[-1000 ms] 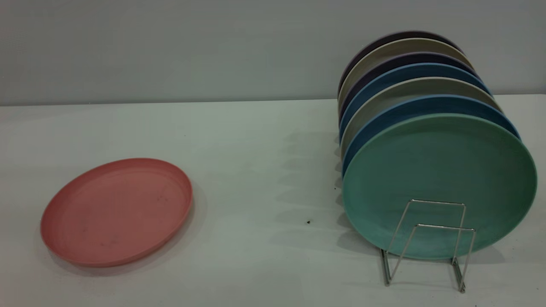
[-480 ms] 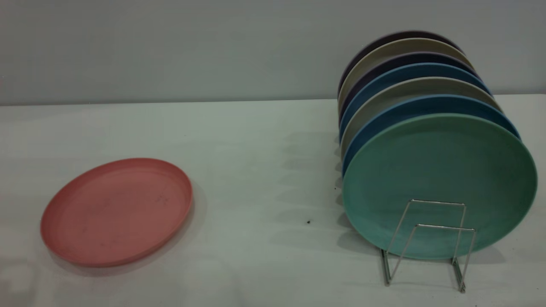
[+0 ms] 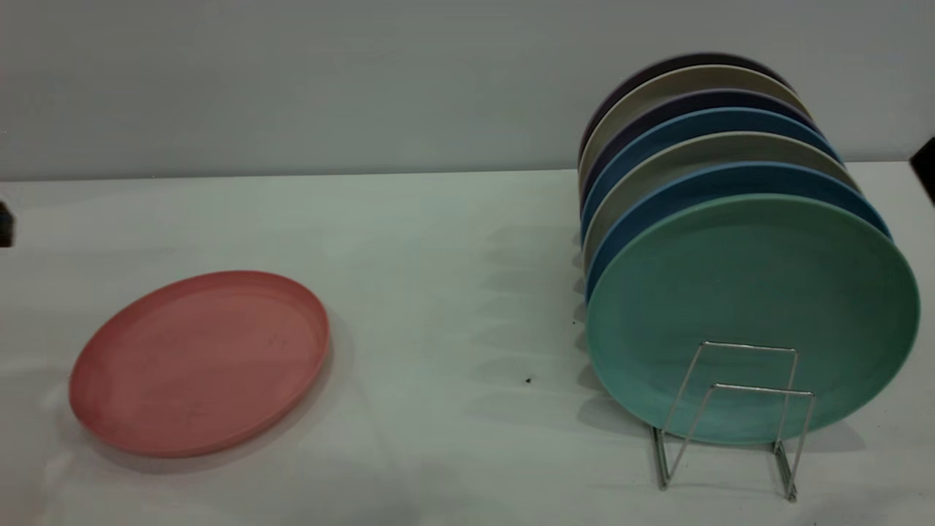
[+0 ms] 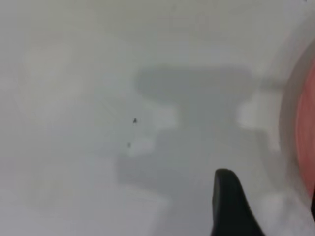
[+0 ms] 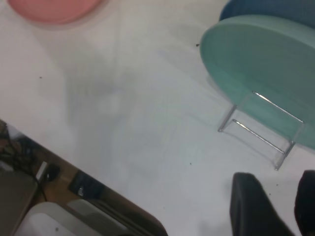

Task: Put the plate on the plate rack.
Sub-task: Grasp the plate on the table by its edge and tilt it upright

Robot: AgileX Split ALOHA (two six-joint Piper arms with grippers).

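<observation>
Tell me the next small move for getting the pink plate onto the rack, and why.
Probably bring the left hand in to the pink plate's near rim: it lies flat and ungripped, with that hand just beside it. The rack has an open front slot.

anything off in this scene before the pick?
Nothing damaged or spilled. The pink plate lies flat on the table, apart from the rack, whose front slot is free. Only oddity: a small dark speck between them.
</observation>
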